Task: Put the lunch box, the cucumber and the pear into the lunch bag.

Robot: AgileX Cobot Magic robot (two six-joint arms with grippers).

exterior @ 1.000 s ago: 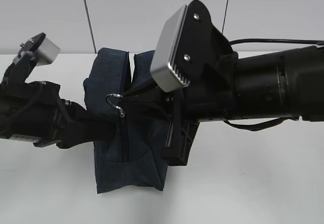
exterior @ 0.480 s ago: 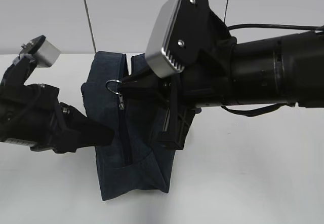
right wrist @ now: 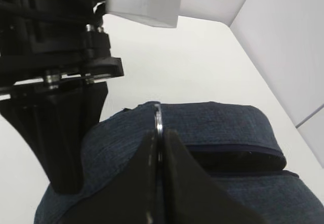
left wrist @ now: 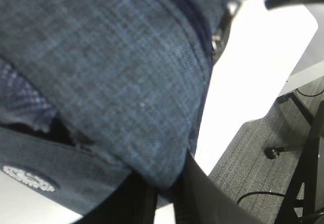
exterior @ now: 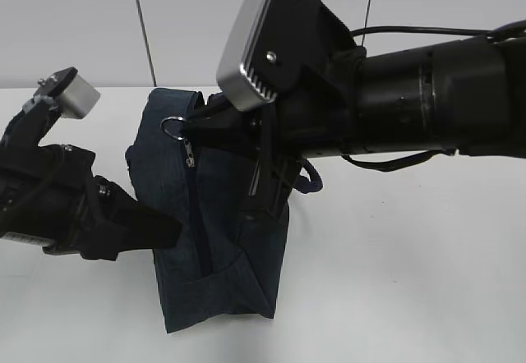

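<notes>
The dark navy lunch bag (exterior: 222, 215) stands upright on the white table. My right gripper (exterior: 191, 120) is shut on the zipper's metal ring pull (exterior: 171, 126) near the bag's top left. In the right wrist view the fingers (right wrist: 147, 173) pinch the ring (right wrist: 158, 116) edge-on over the bag (right wrist: 212, 125). My left gripper (exterior: 173, 230) is shut on the bag's left side. In the left wrist view its jaws (left wrist: 165, 196) pinch a fold of the fabric (left wrist: 116, 72), near the white logo (left wrist: 28, 178). The lunch box, cucumber and pear are out of view.
The white table (exterior: 411, 281) runs to a pale wall behind. The left wrist view shows the table's edge (left wrist: 243, 127) with grey floor, a caster (left wrist: 271, 153) and cables below. The left arm's body (right wrist: 55, 77) stands close beside the bag.
My right gripper has moved up and to the left with the ring pull, drawing the slider along the zipper. My left gripper has sunk slightly, holding the bag's side.
</notes>
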